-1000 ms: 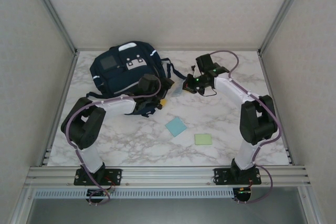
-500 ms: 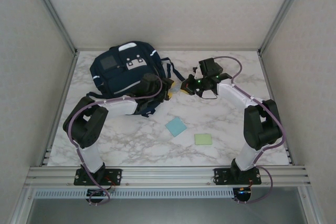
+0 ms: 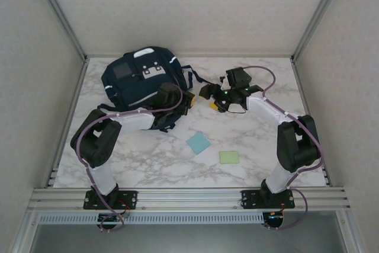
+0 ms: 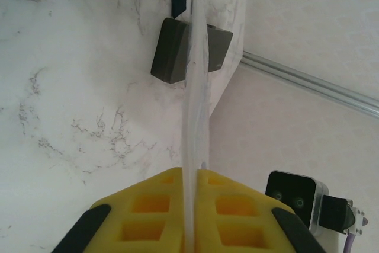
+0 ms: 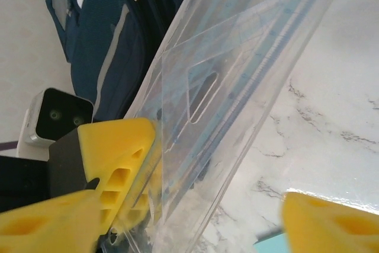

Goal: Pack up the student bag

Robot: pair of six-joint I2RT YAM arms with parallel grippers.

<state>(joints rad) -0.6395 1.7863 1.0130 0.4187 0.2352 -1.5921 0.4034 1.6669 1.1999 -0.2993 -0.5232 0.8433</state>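
Student bag (image 3: 139,75) lies far left on counter (image 3: 260,140), left arm reaching across its near right side. Left claw (image 4: 190,185) pressed together, pinching clear plastic sleeve (image 4: 196,111), seen edge-on. Clear ruler pieces (image 5: 207,93) inside sleeve. Right claw (image 3: 211,99) spread wide just right of left claw, sleeve between its fingers, ungripped. Dark box (image 4: 172,51) on counter beyond sleeve. Blue note (image 3: 198,143) and green note (image 3: 229,157) near centre, apart.

Free tabletop (image 3: 285,74) right of student bag (image 3: 133,78)
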